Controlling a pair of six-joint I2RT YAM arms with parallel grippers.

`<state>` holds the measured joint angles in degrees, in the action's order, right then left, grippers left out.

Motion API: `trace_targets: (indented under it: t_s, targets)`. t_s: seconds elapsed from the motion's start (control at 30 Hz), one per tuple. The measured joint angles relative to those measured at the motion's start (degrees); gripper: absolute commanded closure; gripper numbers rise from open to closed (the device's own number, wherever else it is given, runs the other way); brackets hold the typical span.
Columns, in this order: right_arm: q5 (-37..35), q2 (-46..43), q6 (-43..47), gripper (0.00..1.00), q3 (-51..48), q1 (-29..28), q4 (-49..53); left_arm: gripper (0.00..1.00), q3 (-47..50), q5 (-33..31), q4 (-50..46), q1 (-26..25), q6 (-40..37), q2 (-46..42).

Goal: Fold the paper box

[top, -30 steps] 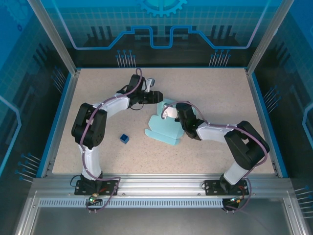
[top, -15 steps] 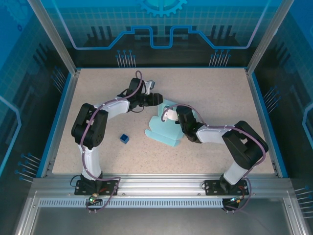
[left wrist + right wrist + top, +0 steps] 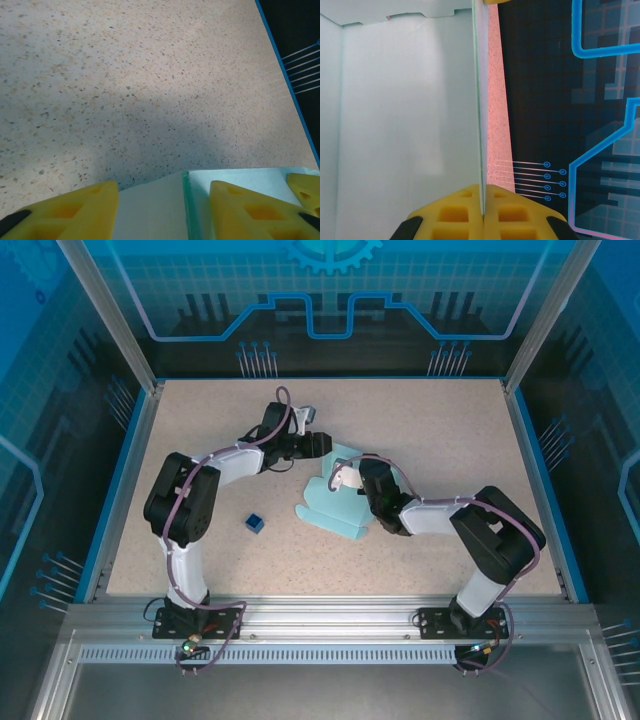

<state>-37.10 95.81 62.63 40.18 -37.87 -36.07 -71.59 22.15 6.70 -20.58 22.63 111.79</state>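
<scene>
Table: the speckled beige tabletop with a blue rim [image 3: 440, 440] is spreading out beneath both pincers.

Paper box: the pale light-blue thin-card paper box [image 3: 335, 512] is lying partly folded right where the two pincers are meeting. Most of it is stretching from the tips towards the arm bases. In the right wrist view a broad panel of it [image 3: 405, 125] is lying to the left of the fingers, and one thin wall is standing edge-on straight out from them.

Left pincer: the left pincer [image 3: 322, 442] is reaching in at the far edge of the card. In its own wrist view its yellow fingers [image 3: 65, 210] are standing apart. The pincer [image 3: 164, 190] is straddling an upright card edge without pressing on it, so it is gaping about halfway and gripping nothing.

Right pincer: the right pincer [image 3: 338, 478] is coming in from the other side, just beside the left one. Its yellow fingers [image 3: 457, 210] are squeezing together on the thin upright wall, so the pincer [image 3: 483, 192] is clamping the card.

Cube: the tiny dark blue cube [image 3: 254, 524] is sitting well apart from the left pincer, off to its left and nearer the arm bases.
</scene>
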Motion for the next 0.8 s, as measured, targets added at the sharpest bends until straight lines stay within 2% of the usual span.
trace_targets:
  t_s: [0.13,0.27,0.5,0.63,0.8]
  targets:
    - [0.11,-0.52,-1.11,1.0,0.94,0.0,2.32,0.35,-1.64,-0.96,-3.08,0.02,-0.39,-0.09]
    - [1.53,-2.08,-3.65,1.0,2.89,0.48,8.13,0.33,-2.16,-1.57,-5.14,0.42,-1.11,-1.81]
    - [6.93,-5.6,-9.97,1.0,6.88,3.82,19.47,0.33,7.52,-1.05,2.38,2.78,-5.03,-11.32]
    - [10.38,-6.14,-12.94,1.0,8.59,5.79,24.87,0.33,12.37,0.87,5.7,2.54,-8.96,-11.47]
    - [13.81,-6.25,-15.58,1.0,10.86,7.04,30.25,0.34,12.68,1.55,5.64,0.48,-15.5,-9.88]
